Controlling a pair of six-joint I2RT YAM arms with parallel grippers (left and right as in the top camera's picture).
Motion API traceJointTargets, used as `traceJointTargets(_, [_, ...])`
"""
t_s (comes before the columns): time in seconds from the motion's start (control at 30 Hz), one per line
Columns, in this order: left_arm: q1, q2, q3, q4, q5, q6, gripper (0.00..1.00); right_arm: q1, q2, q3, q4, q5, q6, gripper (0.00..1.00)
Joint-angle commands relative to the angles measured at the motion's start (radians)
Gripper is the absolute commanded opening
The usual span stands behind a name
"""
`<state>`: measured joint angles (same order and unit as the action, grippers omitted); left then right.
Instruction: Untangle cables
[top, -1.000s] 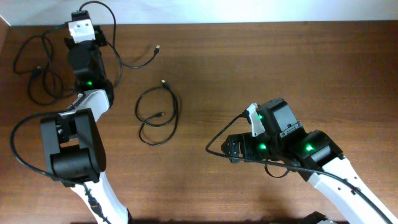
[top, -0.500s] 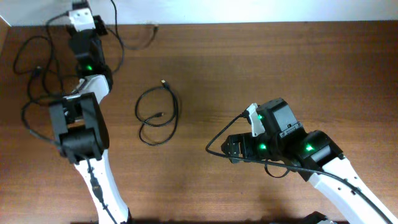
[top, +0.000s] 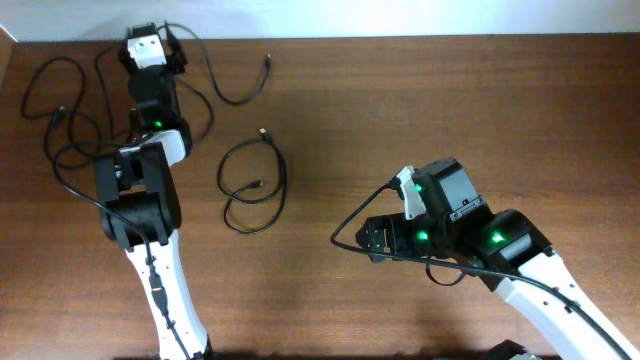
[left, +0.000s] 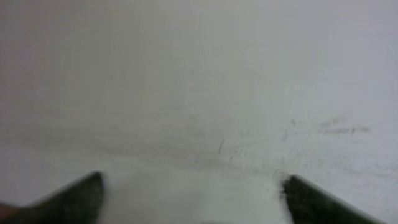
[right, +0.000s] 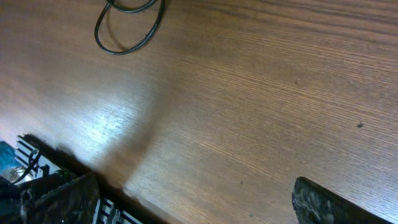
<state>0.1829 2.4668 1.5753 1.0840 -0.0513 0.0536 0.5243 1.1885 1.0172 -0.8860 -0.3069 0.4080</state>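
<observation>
Cables: 3 thin black cords are out on the surface (top: 420, 90), and none of them is held.
Coiled cable (top: 286, 178): it lies alone in a loose loop left of the surface's centre, with both plugs showing, clear of the other 2.
Far-edge cable (top: 267, 63): it arcs along the far edge with its plug pointing toward that edge, and its other end runs in by the head of the left arm (top: 135, 195).
Left-corner cable (top: 60, 113): it sprawls in big loops at the far left corner, close against the left arm. I can't tell whether it crosses the far-edge cable there.
Left end effector (left: 193, 186): it's up at the far left corner facing the white wall (left: 199, 74), fingers spread wide with nothing between them.
Right end effector (right: 193, 193): it hangs over the near right part of the surface, fingers spread wide too and empty, looking across bare wood at the coil's edge.
Handling: these look light and limp, so a pull on 1 end will likely drag the whole run across the smooth wood. There's no stiffness to push with.
Where to grip: my call is just behind a plug, the 1 stiffer, thicker spot, or on a raised bend. Flat stretches hug the wood and give the fingers little to bite.
Watch out: the left arm lies right across that corner sprawl, so a dragged loop could catch on it.
</observation>
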Motion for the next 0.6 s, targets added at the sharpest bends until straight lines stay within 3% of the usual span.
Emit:
traceJointTargets(0.0, [-0.004, -0.030, 0.014, -0.046, 0.011, -0.001, 0.99, -0.001, -0.002, 0.009, 0.000, 0.005, -0.003, 0.98])
traceJointTargets(0.23, [0.038, -0.180, 0.014, -0.213, -0.005, 0.011, 0.99, -0.001, -0.002, 0.009, 0.000, 0.005, -0.003, 0.98])
traceJointTargets(0.37, [0.058, -0.299, 0.014, -0.476, 0.000, 0.010, 0.99, -0.001, -0.002, 0.009, 0.000, 0.005, -0.003, 0.98])
traceJointTargets(0.43, [0.054, -0.362, 0.014, -0.666, 0.097, 0.010, 0.99, -0.001, -0.002, 0.009, 0.000, 0.005, -0.003, 0.98])
traceJointTargets(0.5, [0.049, -0.394, 0.014, -0.752, 0.193, 0.007, 0.99, -0.001, -0.002, 0.009, 0.000, 0.005, -0.003, 0.98])
traceJointTargets(0.57, [0.040, -0.422, 0.014, -0.861, 0.381, -0.016, 0.99, -0.001, -0.002, 0.009, 0.000, 0.005, -0.003, 0.99])
